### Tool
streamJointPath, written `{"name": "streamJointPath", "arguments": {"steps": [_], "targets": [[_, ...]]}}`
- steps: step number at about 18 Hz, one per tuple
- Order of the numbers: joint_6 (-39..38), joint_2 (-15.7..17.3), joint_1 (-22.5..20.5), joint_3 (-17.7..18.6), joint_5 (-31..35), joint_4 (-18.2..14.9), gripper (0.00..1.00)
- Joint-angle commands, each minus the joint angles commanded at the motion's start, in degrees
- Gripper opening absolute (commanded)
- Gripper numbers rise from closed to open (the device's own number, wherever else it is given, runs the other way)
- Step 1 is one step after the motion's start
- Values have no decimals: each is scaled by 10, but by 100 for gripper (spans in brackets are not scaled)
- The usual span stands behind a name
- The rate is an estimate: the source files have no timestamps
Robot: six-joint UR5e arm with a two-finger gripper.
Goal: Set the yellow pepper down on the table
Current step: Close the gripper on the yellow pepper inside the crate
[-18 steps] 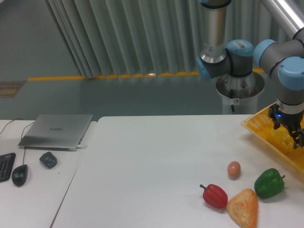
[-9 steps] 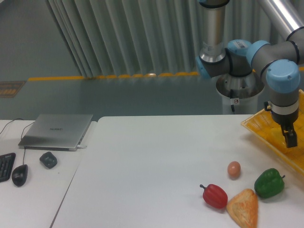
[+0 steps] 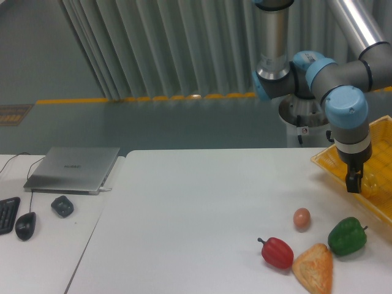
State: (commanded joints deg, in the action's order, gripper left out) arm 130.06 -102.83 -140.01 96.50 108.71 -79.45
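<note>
So our hand (image 3: 353, 182) has swung left over the last second and now hangs at the near-left edge of the yellow basket (image 3: 324, 160), instead of deeper in over it. The yellow pepper (image 3: 369, 182) shows as a yellow lump right beside the fingers, but they're open, not clenched on it, and it's just sitting in the basket. Once we do have it, the carry toward the white surface (image 3: 196, 214) is next, and there's bare room left of the egg (image 3: 301, 218), red pepper (image 3: 277, 252), pastry (image 3: 314, 267) and green pepper (image 3: 347, 236). For now, we're still over the basket, open and lining up with the yellow pepper.
</note>
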Motion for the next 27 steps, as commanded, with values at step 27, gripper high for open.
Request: {"name": "streamJointPath", "arguments": {"steps": [27], "targets": [[62,7,-37,60,14,6,100]]}}
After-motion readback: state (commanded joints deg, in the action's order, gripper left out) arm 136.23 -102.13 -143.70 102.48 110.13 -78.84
